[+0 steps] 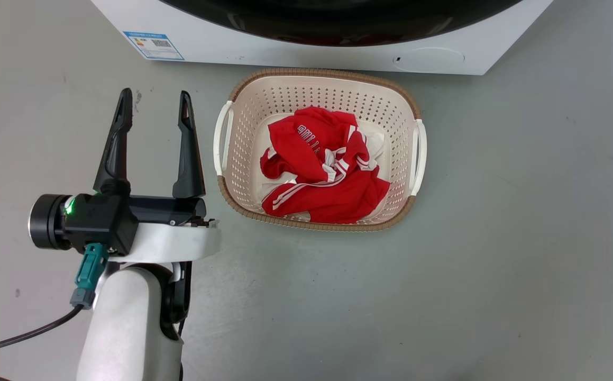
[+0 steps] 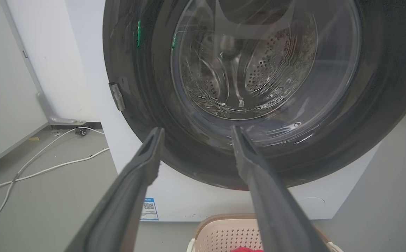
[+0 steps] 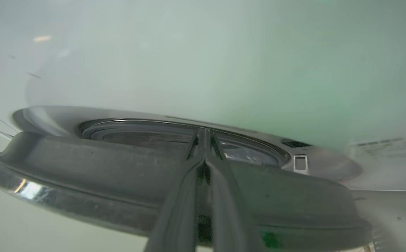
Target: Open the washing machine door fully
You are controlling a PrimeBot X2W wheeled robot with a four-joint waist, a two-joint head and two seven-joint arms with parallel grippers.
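The washing machine door (image 2: 143, 91) stands partly open at the front of the white washing machine (image 1: 285, 50), a glossy black ring around a clear glass bowl through which the perforated drum (image 2: 266, 73) shows. From the right wrist it stands clearly away from the machine, so I judge the swing partly done. The right gripper (image 3: 204, 136) has its fingers pressed together with nothing visible between them, tips at the grey recessed band just inside the door's chrome rim (image 3: 31, 190). That is probably a slim wedge to hook the edge and pull, though I cannot tell whether it bears on the door. The left gripper (image 1: 155, 100) hangs spread wide and empty over the floor (image 1: 496, 264), beside the laundry basket (image 1: 317, 74), likely parked clear of the door's arc. The basket, holding a red garment (image 1: 327, 174), sits on the floor just before the machine's bottom edge
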